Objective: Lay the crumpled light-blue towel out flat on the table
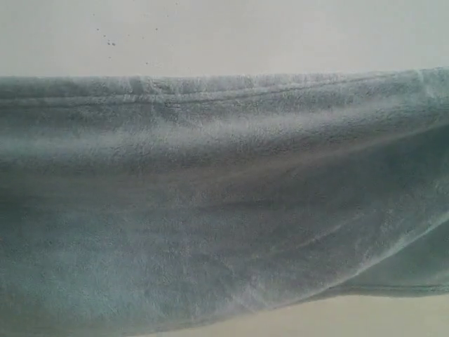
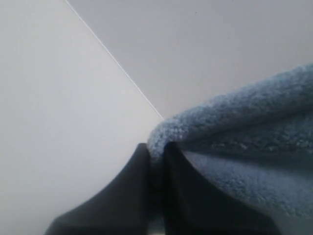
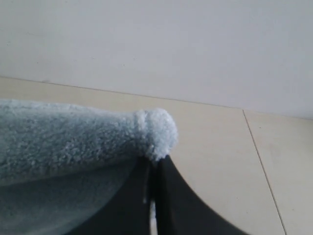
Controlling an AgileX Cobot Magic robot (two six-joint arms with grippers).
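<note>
Exterior view: the towel [image 1: 224, 196] hangs stretched over the table [image 1: 393, 319] — left gripper [image 2: 157, 151] and right gripper [image 3: 152, 164] each clamp one towel end, likely to lay it flat.

The place looks like a plain indoor robot test bench, a lab-like workstation, though the pictures cannot settle it for certain. A plain off-white painted wall [image 1: 280, 35] with a few small dark specks [image 1: 110, 42] stands behind a smooth pale beige counter [image 1: 365, 317]. In the right wrist view a beige surface of like tone, cut by a thin straight seam [image 3: 259, 161], runs to the foot of an off-white wall. Black wedge-shaped robot fingers form the left tool [image 2: 155, 149] and the right tool [image 3: 154, 164], each pinching a pale light-blue fluffy terry-cloth towel [image 1: 224, 196]. The light is flat and even.
</note>
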